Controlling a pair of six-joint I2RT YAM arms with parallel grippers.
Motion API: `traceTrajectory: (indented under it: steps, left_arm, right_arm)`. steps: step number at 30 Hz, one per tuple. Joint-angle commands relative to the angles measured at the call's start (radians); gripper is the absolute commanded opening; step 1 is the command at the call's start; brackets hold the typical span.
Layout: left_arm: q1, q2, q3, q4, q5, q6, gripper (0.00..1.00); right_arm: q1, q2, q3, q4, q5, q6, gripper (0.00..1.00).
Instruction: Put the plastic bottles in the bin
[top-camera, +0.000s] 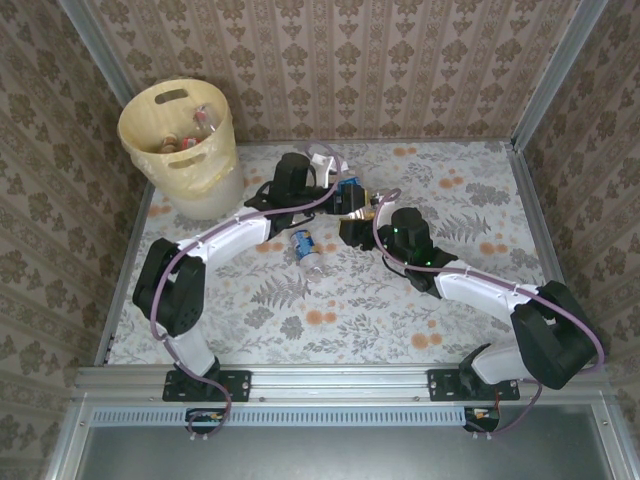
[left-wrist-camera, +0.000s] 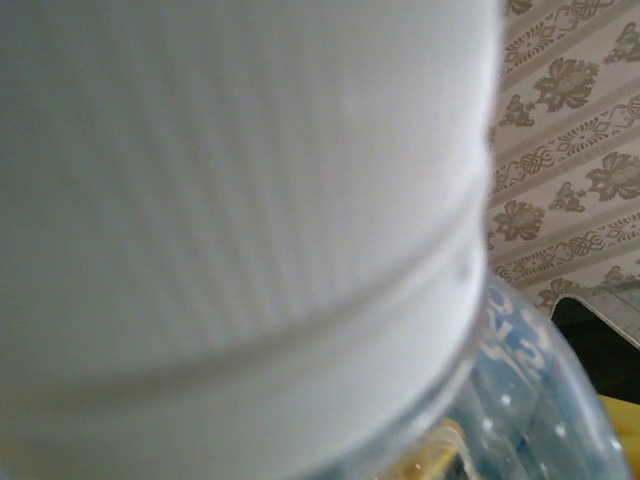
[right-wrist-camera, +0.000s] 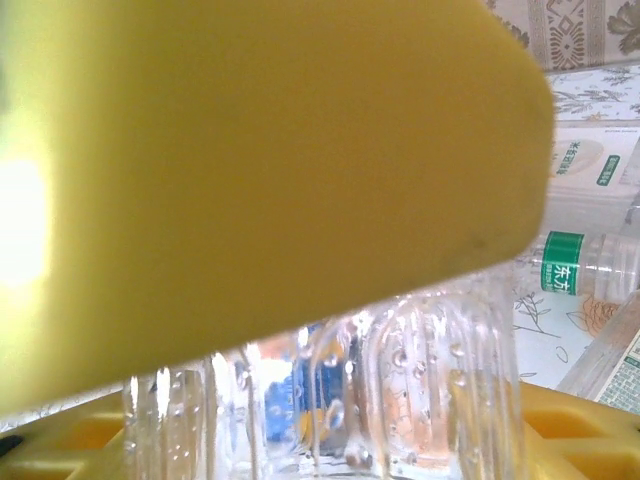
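Table (top-camera: 470, 290) spread with floral cloth, reached across from the near edge by both arms, wrists close together just beyond its middle; bin (top-camera: 205, 185) next in size, pale yellow, set upright at the far-left corner, mouth upward, several bottles (top-camera: 190, 135) heaped inside, too jumbled for their axes to be read. Right gripper (top-camera: 355, 218) closed on a clear ribbed bottle (right-wrist-camera: 400, 390); in the right wrist view, seen wedged between the yellow upper finger (right-wrist-camera: 250, 170) and the yellow lower finger (right-wrist-camera: 585, 420), ribs running from one to the other; could not tell which end carried the cap. Left gripper (top-camera: 320, 172) placed just left of it, beside a small cluster (top-camera: 352, 193) of bottles; jaws hidden, so could not tell whether apart or together. Blue-labelled bottle (top-camera: 305, 247) lying on its side on the cloth just nearer than the two grippers, touched by neither; long axis laid far-to-near, slanted slightly rightward, clear end pointed at the near edge. Green-labelled bottle (right-wrist-camera: 585, 265) found on its side beyond the right fingers, long axis across the right wrist view. White cap (left-wrist-camera: 230, 200), smallest, blurred and very close to the left wrist lens, bluish clear body (left-wrist-camera: 525, 400) trailing off lower right.
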Motion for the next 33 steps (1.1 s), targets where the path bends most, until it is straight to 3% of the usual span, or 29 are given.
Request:
traceTrajectory:
  steps: [1,7,13,18,25,33]
  left_arm:
    - [0.010,0.022,0.022,0.013,0.007,-0.008,0.66]
    - [0.033,0.013,0.010,0.034,0.007,-0.024,0.59]
    - [0.059,-0.031,0.004,-0.025,-0.082,0.023,0.58]
    - [0.073,-0.063,0.039,-0.140,-0.152,0.111,0.57]
    - [0.109,-0.119,0.106,-0.281,-0.272,0.229,0.57]
    - [0.153,-0.174,0.262,-0.464,-0.464,0.423,0.57]
  right_arm:
    - [0.005,-0.003,0.012,0.061,-0.062,-0.024,0.71]
    - [0.004,-0.038,0.003,0.018,-0.059,-0.035,0.91]
    - [0.004,-0.108,-0.022,-0.057,-0.032,-0.080,1.00]
    - [0.003,-0.186,-0.063,-0.100,0.029,-0.108,1.00]
    - [0.001,-0.267,-0.115,-0.157,0.224,-0.126,1.00]
    - [-0.003,-0.272,-0.124,-0.179,0.278,-0.122,1.00]
